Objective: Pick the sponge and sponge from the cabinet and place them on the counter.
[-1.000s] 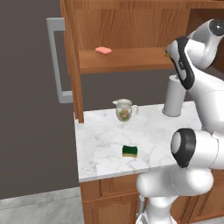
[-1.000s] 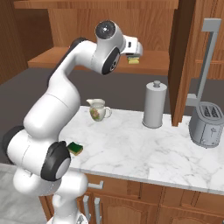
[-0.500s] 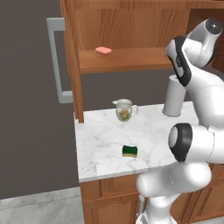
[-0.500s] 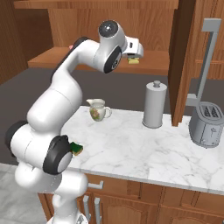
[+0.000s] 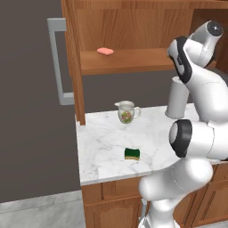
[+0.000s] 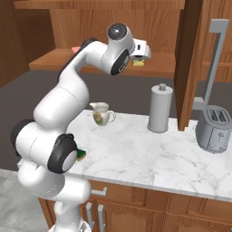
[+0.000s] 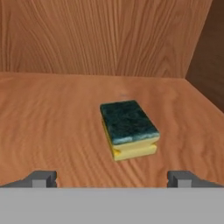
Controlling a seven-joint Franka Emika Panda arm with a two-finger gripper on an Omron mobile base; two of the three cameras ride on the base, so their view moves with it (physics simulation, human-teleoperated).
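— While reaching into the cabinet (image 5: 133,26), moved at all over the last second?

— Barely. Crept a touch to the right in the right base view, upper arm and elbow both, closing on the shelf (image 5: 129,60). Gripper (image 7: 112,178) spread wide throughout, holding nothing.

— Aimed at what?

— Shelf sponge (image 7: 129,129), dead centre of the hand view, green side up, lying flat ahead of the two tips, not touched. Seen also at the upper middle of the right base view, just beside the hand.

— And the other one?

— Desk sponge (image 5: 132,153), lower middle of the left base view, resting on the desk (image 5: 98,156) near the front edge, unmoved. Half the job done, by the look of things.

— Meaning for the task?

— Approach nearly finished. Probably a short push forward, then a squeeze, then a carry down to the marble.

— Anything readable? Brands, labels?

— None. Floral print on the jug (image 5: 126,111), no lettering. Plain pink block (image 5: 105,51) at upper left of the shelf, plain paper towel roll (image 6: 160,108), unmarked toaster (image 6: 215,129) at the right edge.
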